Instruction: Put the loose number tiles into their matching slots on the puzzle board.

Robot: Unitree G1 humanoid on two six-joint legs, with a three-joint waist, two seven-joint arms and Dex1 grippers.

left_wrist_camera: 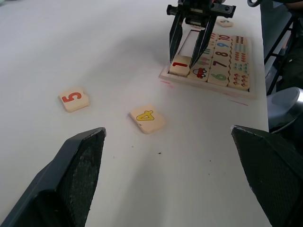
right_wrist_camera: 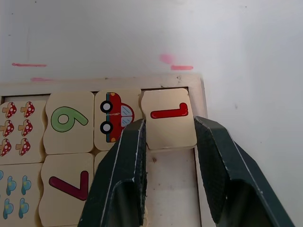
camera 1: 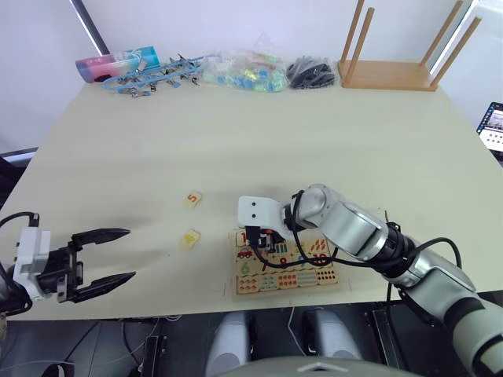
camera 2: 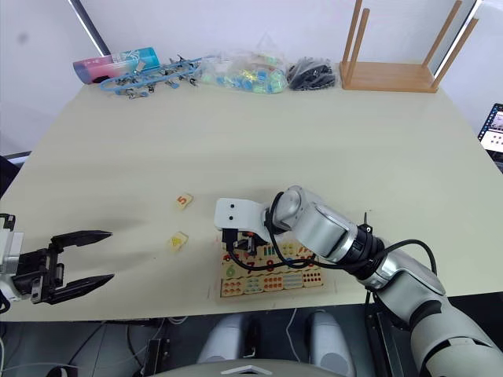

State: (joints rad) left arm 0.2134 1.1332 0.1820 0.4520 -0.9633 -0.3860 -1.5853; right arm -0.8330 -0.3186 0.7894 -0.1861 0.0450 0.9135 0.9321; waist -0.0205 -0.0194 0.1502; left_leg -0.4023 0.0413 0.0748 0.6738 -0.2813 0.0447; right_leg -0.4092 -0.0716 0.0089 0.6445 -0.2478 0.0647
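Note:
The puzzle board (camera 1: pixel 328 281) lies near the table's front edge, right of centre, holding digit and picture tiles. My right gripper (right_wrist_camera: pixel 168 137) points down at its far-left corner. Its fingers press both sides of the red 1 tile (right_wrist_camera: pixel 168 113), which sits slightly askew in the corner slot (left_wrist_camera: pixel 180 66). The rest of that row (left_wrist_camera: pixel 196 40) looks bare. Two loose number tiles lie left of the board: the 5 tile (camera 1: pixel 193 199) and the yellow 4 tile (camera 1: pixel 189 238). Another tile (left_wrist_camera: pixel 224 21), its digit unclear, lies beyond the board. My left gripper (camera 1: pixel 130 253) is open and empty at the front left.
Along the table's back edge are a pink and blue tube (camera 1: pixel 118 63), blue clips (camera 1: pixel 153 78), a bag of coloured pieces (camera 1: pixel 244 72), a black bundle (camera 1: pixel 313 74) and a wooden rack (camera 1: pixel 389 71). A screen (camera 1: pixel 493 129) sits off the right edge.

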